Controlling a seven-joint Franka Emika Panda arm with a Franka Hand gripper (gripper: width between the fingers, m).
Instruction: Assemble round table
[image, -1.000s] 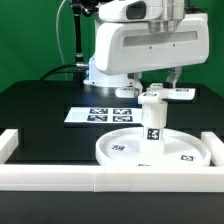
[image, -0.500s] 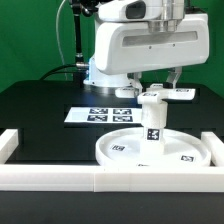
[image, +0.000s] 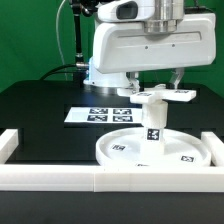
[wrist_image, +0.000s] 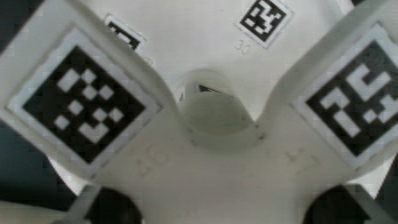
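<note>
The round table's large rimmed disc (image: 120, 150) lies flat on the black table. The short post (image: 153, 127) stands upright at its middle. The four-armed cross-shaped foot (image: 166, 97) sits on top of the post. My gripper (image: 158, 82) comes down from above and is shut on the foot, with one finger on each side of it. In the wrist view the foot (wrist_image: 214, 120) fills the picture, with tagged arms spreading out from its hub. My gripper (wrist_image: 221, 206) shows only as dark fingertips (wrist_image: 111, 208) at the corners. The joint between foot and post is hidden.
A white straight-walled frame (image: 60, 178) runs along the front, with raised ends at the exterior view's left and right. The marker board (image: 100, 113) lies flat behind the disc. The arm's white base (image: 100, 70) stands at the back.
The gripper and wrist have shifted slightly, and the foot has turned a little on the post. Disc and post stay where they were.
</note>
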